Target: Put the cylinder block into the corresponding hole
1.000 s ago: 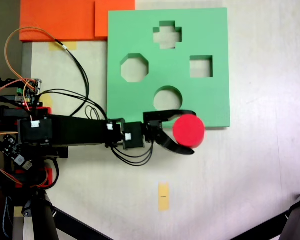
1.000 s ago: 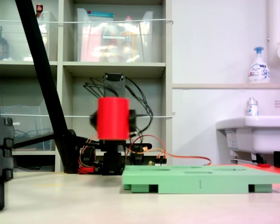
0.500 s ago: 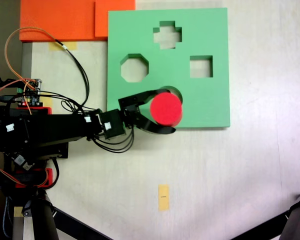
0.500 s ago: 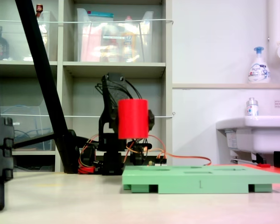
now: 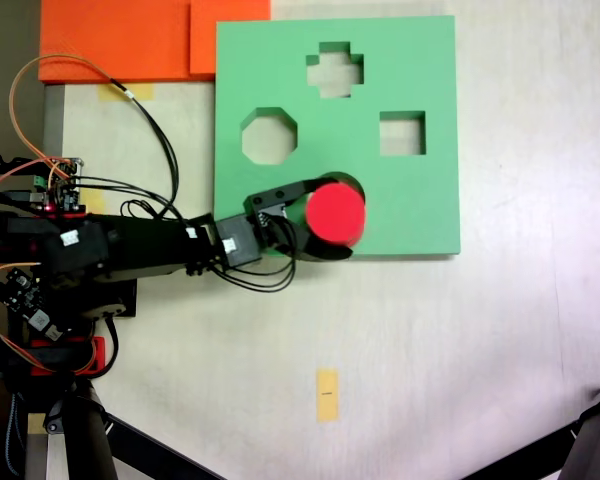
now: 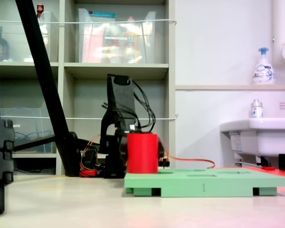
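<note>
From above the hand [image 5: 322, 218] grips the cylinder block [image 5: 336, 214] over the corresponding hole [image 5: 346, 184]; side-on, its base meets the green board [image 6: 204, 181].

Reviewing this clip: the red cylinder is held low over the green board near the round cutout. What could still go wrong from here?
1. In a fixed view the cylinder block covers most of the round hole but sits toward its lower edge; it may catch the rim and tilt.
2. From the side its base looks level with the board top, so pushing down off-centre could shove the light board.
3. The gripper straddles the block; a lower jaw might press on the board.
</note>
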Motion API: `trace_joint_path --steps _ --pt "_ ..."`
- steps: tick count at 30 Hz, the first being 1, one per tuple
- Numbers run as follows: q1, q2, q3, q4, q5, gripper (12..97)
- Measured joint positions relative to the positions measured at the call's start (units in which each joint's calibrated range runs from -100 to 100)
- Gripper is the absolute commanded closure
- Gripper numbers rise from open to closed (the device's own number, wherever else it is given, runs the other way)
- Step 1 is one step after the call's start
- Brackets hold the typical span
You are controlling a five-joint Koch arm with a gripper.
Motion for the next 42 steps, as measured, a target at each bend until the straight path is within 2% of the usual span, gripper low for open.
trace_joint_path --steps 10,22,30,35,39,42 --pt "2.8 4.9 1.7 2.1 0.4 72.3" --pt "3.2 7.5 1.6 2.1 1.2 70.6" --pt "2.3 17.0 2.9 6.8 1.2 53.4" --pt "1.3 17.2 1.3 7.8 1.1 52.3" --pt "1.0 17.2 -0.2 8.5 1.1 41.7" --pt "1.0 16.1 -1.7 9.1 1.1 41.6"
